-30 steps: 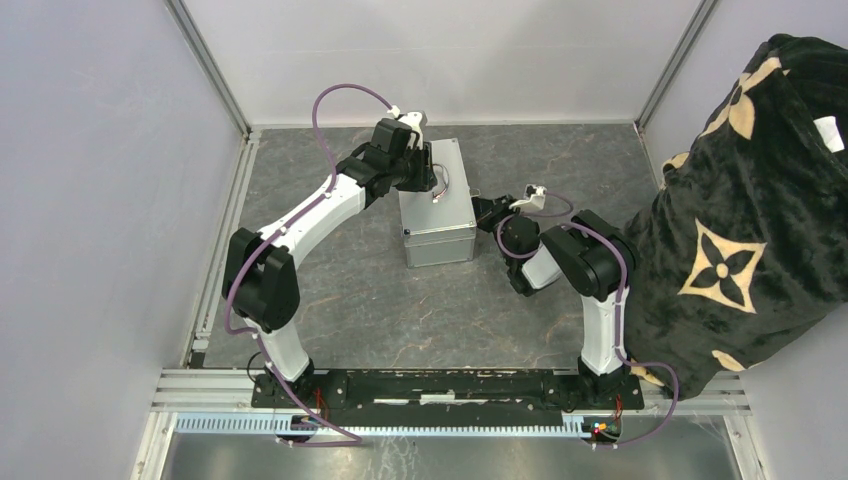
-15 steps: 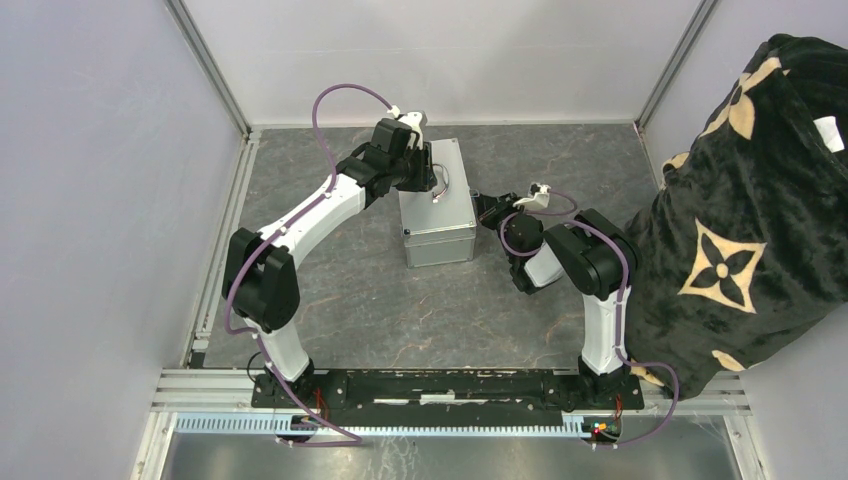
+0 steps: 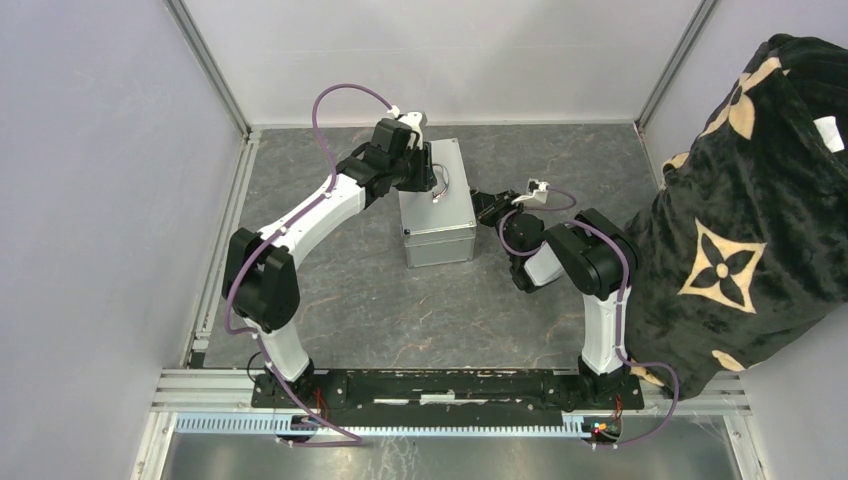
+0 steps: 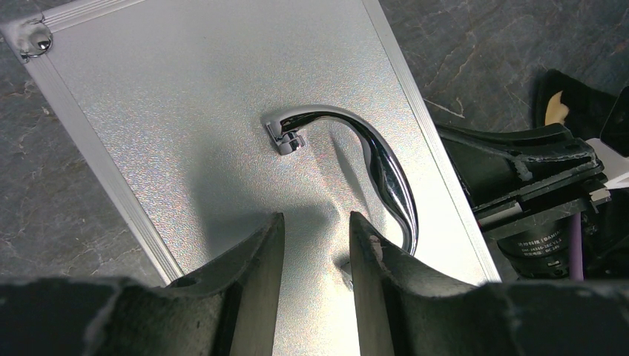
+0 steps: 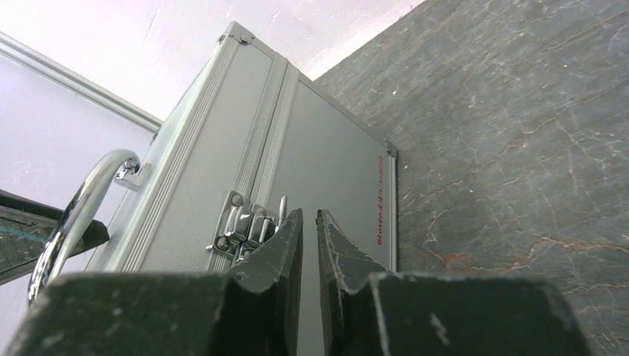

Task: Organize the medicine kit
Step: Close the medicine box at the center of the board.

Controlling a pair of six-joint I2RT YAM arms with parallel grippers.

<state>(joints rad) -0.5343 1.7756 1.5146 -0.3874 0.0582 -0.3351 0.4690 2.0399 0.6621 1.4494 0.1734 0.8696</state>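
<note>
The medicine kit point(image 3: 437, 215) is a silver-grey metal case standing on the dark table with its lid down. My left gripper point(image 3: 425, 172) hovers over the lid point(image 4: 222, 111); it point(image 4: 315, 219) is open with nothing between its fingers, just left of the curved chrome handle point(image 4: 378, 159). My right gripper point(image 3: 481, 208) is low at the case's right side. In the right wrist view it point(image 5: 310, 213) shows only a narrow empty gap, its left finger right beside the chrome latch point(image 5: 248, 222). The case wall point(image 5: 334, 170) fills the middle of that view.
A black cloth with tan flower shapes point(image 3: 740, 220) bulges in at the table's right edge, close behind the right arm. White walls and metal posts point(image 3: 212, 70) close the back and sides. The arms' mounting rail point(image 3: 450, 385) runs along the near edge.
My right gripper has shifted slightly toward the back along the case's side. The left arm and the case have not moved.
</note>
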